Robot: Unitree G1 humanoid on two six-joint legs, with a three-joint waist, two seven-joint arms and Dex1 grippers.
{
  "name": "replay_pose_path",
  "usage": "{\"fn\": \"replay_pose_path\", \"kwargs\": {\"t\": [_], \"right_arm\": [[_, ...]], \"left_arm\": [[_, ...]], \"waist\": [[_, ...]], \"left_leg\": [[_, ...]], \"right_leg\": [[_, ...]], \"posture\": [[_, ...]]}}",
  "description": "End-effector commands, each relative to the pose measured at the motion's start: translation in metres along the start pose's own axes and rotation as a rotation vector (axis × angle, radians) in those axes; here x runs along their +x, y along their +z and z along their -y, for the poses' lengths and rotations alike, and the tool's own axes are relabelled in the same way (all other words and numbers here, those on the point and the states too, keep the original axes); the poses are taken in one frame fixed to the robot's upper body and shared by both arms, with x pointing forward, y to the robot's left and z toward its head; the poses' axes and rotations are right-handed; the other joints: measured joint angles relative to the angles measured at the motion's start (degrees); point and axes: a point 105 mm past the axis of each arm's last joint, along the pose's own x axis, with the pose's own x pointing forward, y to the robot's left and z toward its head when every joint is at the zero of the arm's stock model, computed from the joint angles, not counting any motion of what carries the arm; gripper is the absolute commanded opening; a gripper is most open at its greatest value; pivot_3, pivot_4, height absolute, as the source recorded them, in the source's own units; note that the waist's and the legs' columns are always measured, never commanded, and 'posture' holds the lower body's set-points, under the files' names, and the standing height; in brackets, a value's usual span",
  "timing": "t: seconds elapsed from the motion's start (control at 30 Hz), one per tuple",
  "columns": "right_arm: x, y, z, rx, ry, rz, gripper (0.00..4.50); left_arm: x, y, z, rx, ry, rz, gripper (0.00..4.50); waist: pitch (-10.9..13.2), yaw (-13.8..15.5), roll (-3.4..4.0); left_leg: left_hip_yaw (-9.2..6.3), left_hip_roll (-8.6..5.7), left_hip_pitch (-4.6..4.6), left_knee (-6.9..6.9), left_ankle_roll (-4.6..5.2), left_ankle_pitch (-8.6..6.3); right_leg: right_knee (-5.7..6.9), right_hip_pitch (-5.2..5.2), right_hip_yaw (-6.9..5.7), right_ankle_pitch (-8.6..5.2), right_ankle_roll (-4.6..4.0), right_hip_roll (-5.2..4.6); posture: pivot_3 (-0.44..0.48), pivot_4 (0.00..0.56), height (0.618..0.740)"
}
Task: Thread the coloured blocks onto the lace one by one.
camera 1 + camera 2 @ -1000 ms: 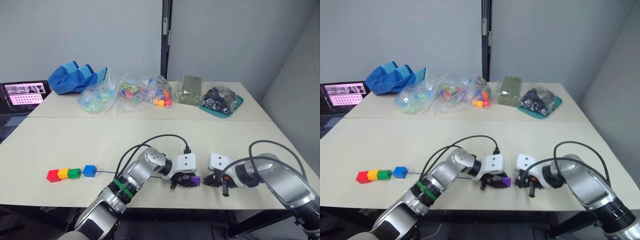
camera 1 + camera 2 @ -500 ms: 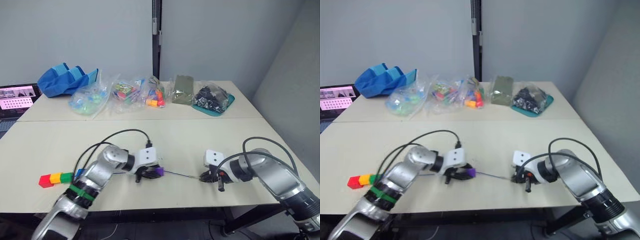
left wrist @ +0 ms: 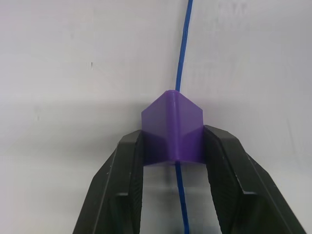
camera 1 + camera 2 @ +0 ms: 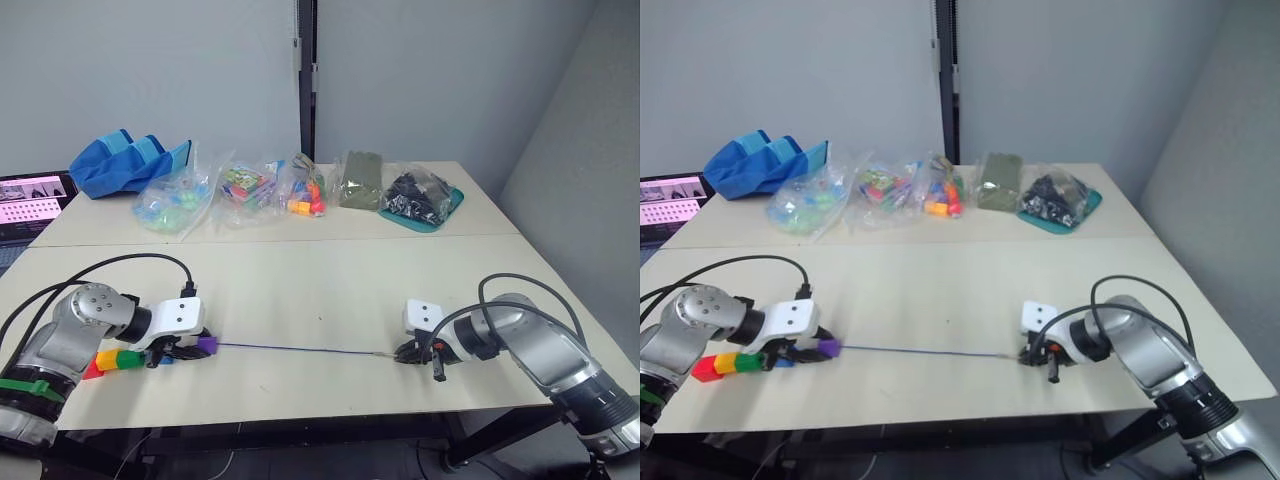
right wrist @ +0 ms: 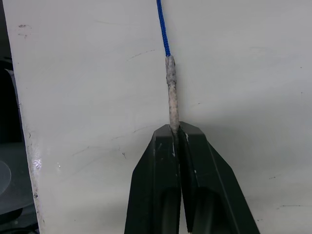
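While I watch the head cameras, I take the lace (image 4: 300,348) as my landmark, a thin blue line stretched straight across the near part of the table (image 4: 330,280). At the lace's left end I see the row of threaded blocks: red (image 4: 706,368), orange-yellow (image 4: 727,362) and green (image 4: 749,360) sit touching one another, and a sliver of the blue block (image 4: 783,361) shows under the left arm, just beside the green. The left gripper (image 4: 196,348) sits directly to the right of that row, on the lace. In its wrist camera I see the fingers (image 3: 122,190) clamped on two opposite sides of the purple block (image 3: 172,131), with the lace running in at one side of the cube and out at the other. Following the lace to its right end, I find the right gripper (image 4: 403,354) low on the table. Its wrist camera shows the fingers (image 5: 158,175) pressed together on the pale stiff tip (image 5: 171,95), pinching its free end. Well behind the lace, near the far edge, lie clear bags of toys (image 4: 235,187).
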Motion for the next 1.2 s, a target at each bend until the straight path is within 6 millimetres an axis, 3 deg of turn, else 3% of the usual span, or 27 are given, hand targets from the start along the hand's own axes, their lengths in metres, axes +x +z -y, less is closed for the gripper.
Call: {"fn": "replay_pose_path", "kwargs": {"t": [0.03, 0.07, 0.17, 0.27, 0.47, 0.63, 0.87, 1.2], "right_arm": [[-0.001, 0.007, 0.002, -0.025, -0.008, 0.012, 0.00], [-0.001, 0.007, 0.002, -0.024, -0.009, 0.013, 0.00], [-0.003, 0.005, 0.002, -0.019, -0.016, 0.012, 0.00], [-0.003, 0.003, 0.000, -0.011, -0.018, 0.011, 0.00], [0.000, 0.003, -0.001, 0.001, -0.023, 0.016, 0.00], [0.003, 0.005, -0.002, 0.011, -0.039, 0.031, 0.00], [0.001, 0.002, -0.002, 0.017, -0.050, 0.026, 0.00], [0.002, 0.004, -0.001, 0.017, -0.063, 0.035, 0.00]], "left_arm": [[0.001, -0.038, 0.019, -0.088, -0.102, -0.156, 1.29], [-0.002, -0.040, 0.017, -0.100, -0.101, -0.162, 2.34], [-0.013, -0.039, 0.014, -0.108, -0.129, -0.231, 3.29], [-0.022, -0.024, 0.005, -0.118, -0.131, -0.246, 4.24], [-0.027, 0.006, -0.021, -0.097, -0.065, -0.269, 4.24], [-0.021, 0.012, -0.008, -0.161, -0.155, -0.345, 4.24], [0.005, 0.024, -0.023, -0.146, -0.066, -0.305, 4.24], [0.008, 0.038, -0.019, -0.107, -0.095, -0.362, 4.24]], "waist": [[0.0, 0.0, 0.00], [0.0, 0.0, 0.00], [0.0, -0.1, 0.01], [0.0, 0.0, 0.00], [0.1, 0.6, -0.16], [0.1, 0.4, -0.23], [0.1, 1.1, -0.23], [0.1, 2.1, -0.23]], "left_leg": [[0.00, 0.00, 0.02, 0.01, 0.00, 0.00], [0.00, 0.00, 0.05, 0.00, 0.00, 0.00], [0.00, 0.00, 0.08, -0.01, 0.01, -0.01], [0.00, 0.00, 0.06, 0.00, 0.03, -0.02], [0.00, 0.00, -0.09, 0.08, 0.03, -0.02], [-0.01, 0.00, -0.12, 0.06, 0.04, -0.03], [-0.01, -0.01, -0.06, 0.17, 0.06, -0.04], [-0.01, -0.01, -0.08, 0.17, 0.06, -0.04]], "right_leg": [[0.08, -0.02, 0.00, -0.04, -0.03, 0.00], [0.16, -0.02, 0.00, -0.08, -0.07, 0.00], [0.25, -0.04, 0.00, -0.23, 0.02, 0.02], [0.26, -0.04, 0.00, -0.24, 0.00, 0.01], [0.25, -0.08, -0.03, -0.24, -0.01, 0.00], [0.25, -0.11, -0.03, -0.22, -0.07, 0.01], [0.26, 0.00, -0.04, -0.22, 0.00, -0.01], [0.25, -0.02, -0.04, -0.19, -0.02, -0.01]], "posture": [[0.000, 0.150, 0.717], [0.000, 0.150, 0.717], [0.000, 0.150, 0.717], [0.000, 0.150, 0.717], [0.000, 0.150, 0.717], [0.000, 0.150, 0.717], [0.000, 0.150, 0.717], [0.000, 0.150, 0.717]]}}
